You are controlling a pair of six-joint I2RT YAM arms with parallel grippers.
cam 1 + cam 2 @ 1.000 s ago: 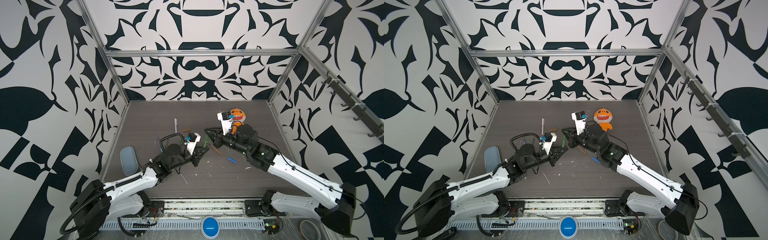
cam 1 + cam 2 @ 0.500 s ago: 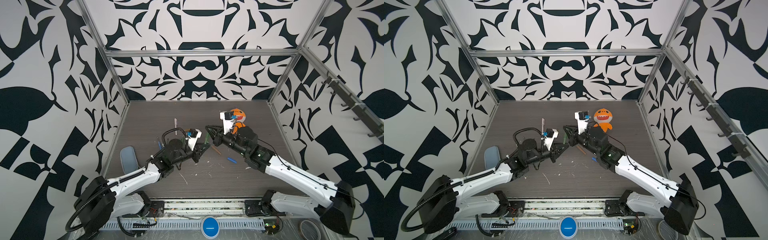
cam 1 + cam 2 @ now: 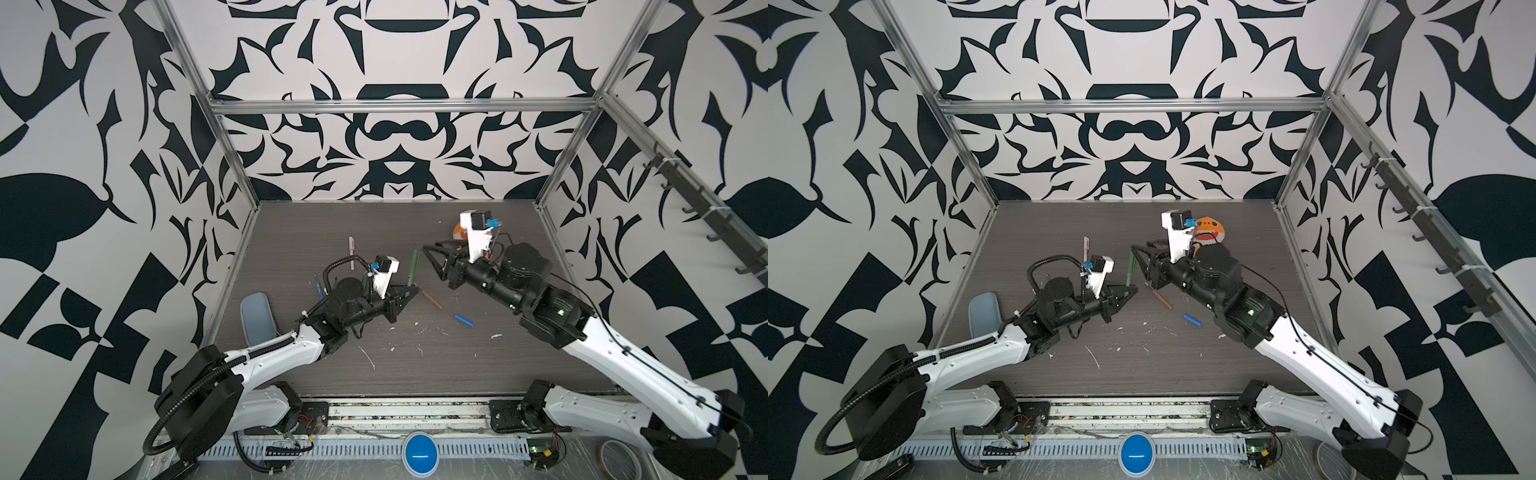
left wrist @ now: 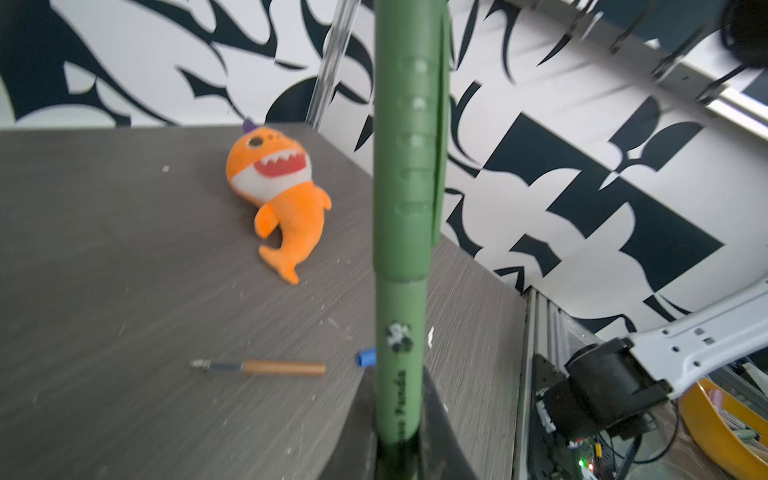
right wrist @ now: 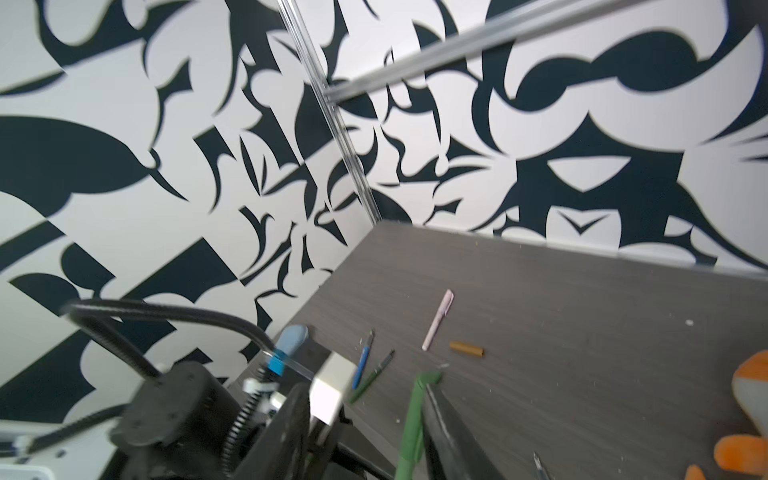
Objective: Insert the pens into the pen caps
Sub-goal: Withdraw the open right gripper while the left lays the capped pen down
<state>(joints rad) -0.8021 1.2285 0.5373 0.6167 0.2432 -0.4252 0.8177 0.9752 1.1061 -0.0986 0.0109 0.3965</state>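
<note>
My left gripper point(image 3: 410, 289) is shut on the lower end of a green pen point(image 4: 400, 374), which stands upright above the table. A green pen cap point(image 4: 409, 166) sits pushed over the pen's upper end. In both top views the capped pen point(image 3: 1130, 270) rises from the left jaws. My right gripper point(image 3: 432, 257) is open just beside the cap's top, with one of its fingers point(image 5: 446, 432) alongside the green cap point(image 5: 415, 415). On the table lie a pink capped pen point(image 5: 438, 320), a mustard cap point(image 5: 466, 349), a blue pen point(image 5: 361, 365), a dark green pen point(image 5: 374, 376), an orange-brown pen point(image 3: 432, 299) and a blue cap point(image 3: 463, 320).
An orange shark toy point(image 3: 1208, 230) lies at the back right, behind the right wrist. A grey-blue oval object point(image 3: 257, 318) rests by the left wall. White scraps point(image 3: 368, 357) dot the front of the dark table point(image 3: 498, 365). Patterned walls close in three sides.
The right gripper has opened and let go of the green cap, drawing back to the right. The left gripper keeps the capped green pen and has stayed nearly in place.
</note>
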